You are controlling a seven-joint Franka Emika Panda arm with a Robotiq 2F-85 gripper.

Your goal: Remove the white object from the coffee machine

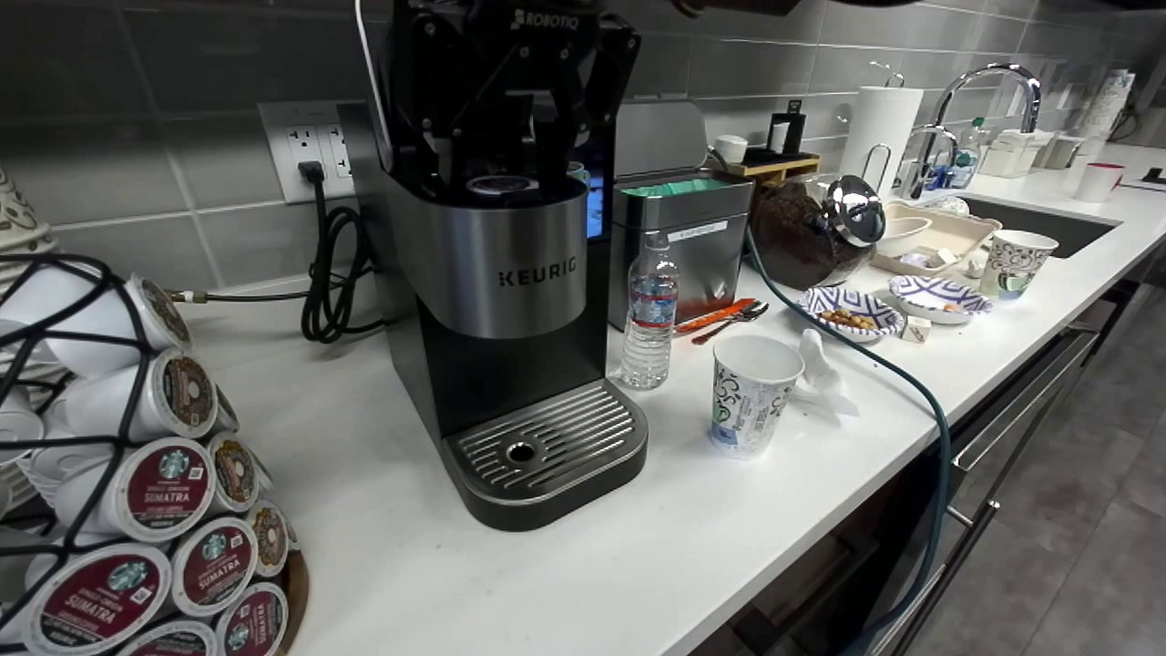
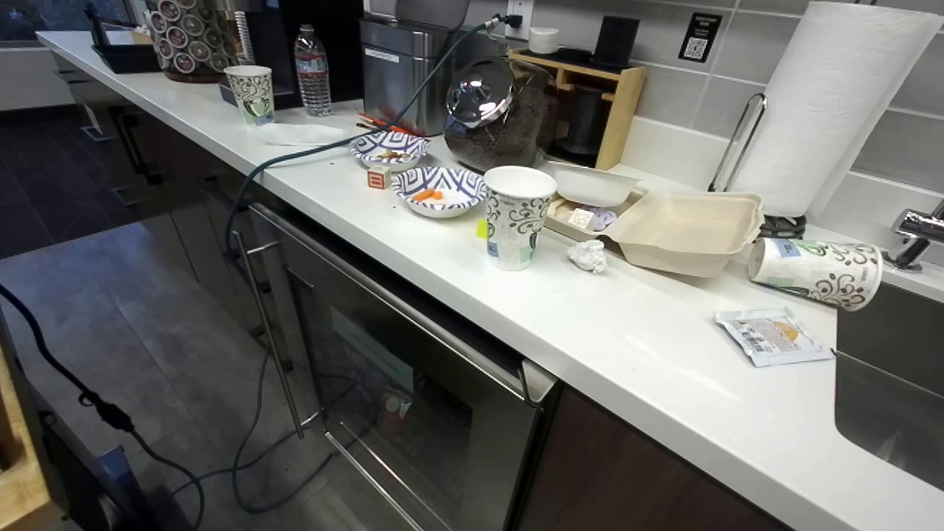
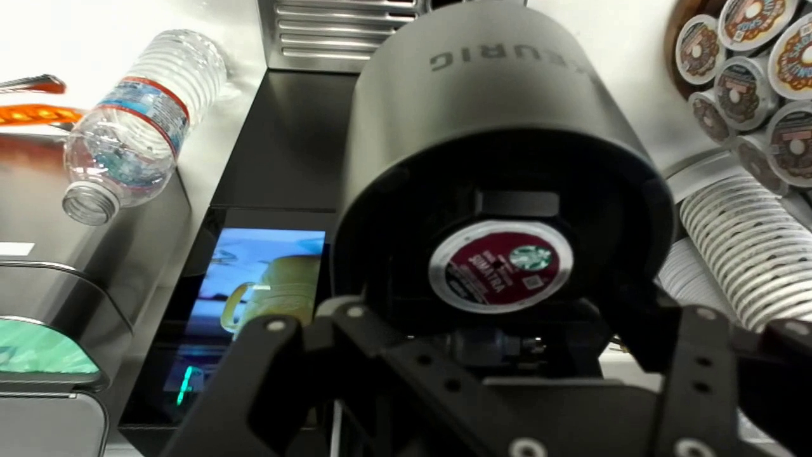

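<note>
Starbucks Sumatra pod [image 3: 501,266] seated face-up in Keurig brewer [image 3: 495,105], slightly toward brewer's front from claw [image 3: 491,317]. Claw wide, apparently empty; likely needs shifting that way.

Pod [image 3: 501,266] in coffee mach. [image 1: 501,292]; btl [image 1: 649,319] beside it, cup [image 1: 754,401] nearby on ctr [image 1: 364,510].

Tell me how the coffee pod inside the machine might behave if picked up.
The pod probably won't squash easily: similar pods stacked nearby look like stiff white cups. It may be awkward to grip, as the wrist view shows only its lid and rim. Once out, its round shape could make it roll.
</note>
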